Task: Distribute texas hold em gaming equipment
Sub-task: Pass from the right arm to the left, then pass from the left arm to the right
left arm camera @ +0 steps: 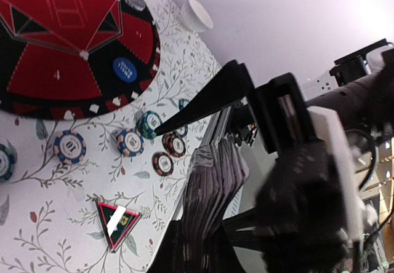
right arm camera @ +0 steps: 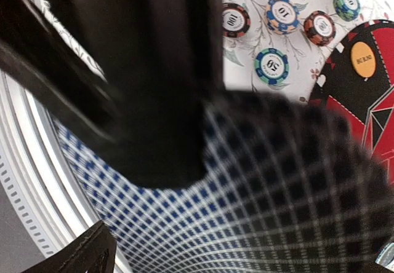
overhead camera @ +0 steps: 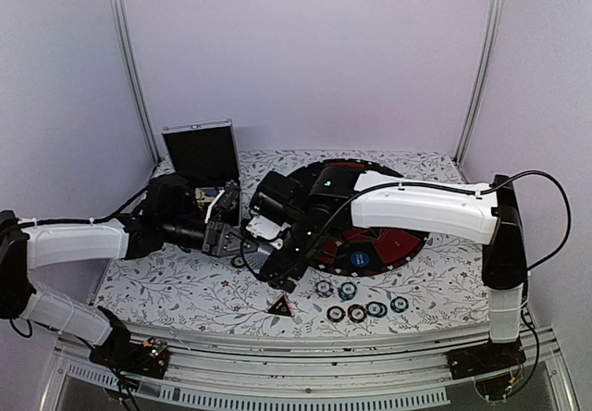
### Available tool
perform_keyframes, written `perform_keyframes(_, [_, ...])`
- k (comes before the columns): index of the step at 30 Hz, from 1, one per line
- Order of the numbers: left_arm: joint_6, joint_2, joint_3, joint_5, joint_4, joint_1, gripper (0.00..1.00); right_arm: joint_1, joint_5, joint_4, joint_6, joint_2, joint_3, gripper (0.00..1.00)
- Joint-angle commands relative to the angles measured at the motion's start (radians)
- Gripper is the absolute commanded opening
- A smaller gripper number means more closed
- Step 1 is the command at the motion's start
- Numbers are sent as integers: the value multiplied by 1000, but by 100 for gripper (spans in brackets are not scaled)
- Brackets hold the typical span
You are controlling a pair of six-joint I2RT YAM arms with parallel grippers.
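Note:
My left gripper (left arm camera: 203, 245) is shut on a stack of playing cards (left arm camera: 215, 193), seen edge-on and held off the table. My right gripper (right arm camera: 135, 205) stands open around the same cards, whose blue-checked back (right arm camera: 265, 193) fills its view. From above, the two grippers meet left of centre, the left gripper (overhead camera: 236, 242) beside the right gripper (overhead camera: 268, 265). Several striped poker chips (overhead camera: 356, 313) lie near the front edge. The red-black triangle (overhead camera: 280, 306) lies left of them. A blue button (overhead camera: 359, 260) and an orange button (right arm camera: 363, 59) rest on the mat.
The round red-and-black mat (overhead camera: 402, 244) covers the table's middle right. An open black case (overhead camera: 201, 152) stands at the back left. A white cup (left arm camera: 197, 15) sits beyond the mat. The table's metal front rail (overhead camera: 305, 374) runs close below the chips.

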Motion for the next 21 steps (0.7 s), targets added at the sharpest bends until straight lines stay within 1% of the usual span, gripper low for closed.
perform_keyframes(1, [-62, -138, -33, -96, 147, -11, 0, -6, 76, 144, 75, -184, -111, 99])
perform_keyframes(3, [-65, -185, -41, -119, 178, -11, 0, -13, 26, 246, 100, -270, -189, 99])
perform_keyframes(4, [-72, -202, -47, -115, 205, -11, 0, -18, -7, 324, 110, -314, -239, 99])
perform_keyframes(6, [-87, -224, -59, -89, 247, -12, 0, -40, -108, 479, 145, -418, -347, 99])
perform_keyframes(7, [-89, -232, -62, -69, 261, -11, 0, -58, -172, 566, 168, -465, -434, 99])
perform_keyframes(8, [-89, -238, -64, -53, 269, -11, 0, -77, -242, 659, 184, -514, -500, 99])
perform_keyframes(10, [-84, -256, -65, -39, 276, -12, 0, -109, -332, 824, 230, -596, -612, 99])
perform_keyframes(13, [-73, -292, -68, -39, 286, -12, 0, -119, -391, 1021, 285, -666, -723, 99])
perform_keyframes(15, [-71, -316, -70, -46, 297, -12, 0, -119, -409, 1062, 299, -662, -727, 99])
perform_keyframes(16, [-71, -327, -70, -44, 306, -14, 0, -119, -413, 1064, 308, -650, -727, 97])
perform_keyframes(19, [-81, -340, -75, -31, 336, -16, 0, -119, -436, 1068, 320, -592, -712, 89])
perform_keyframes(21, [-86, -339, -76, -23, 340, -17, 0, -118, -476, 1072, 325, -544, -687, 82])
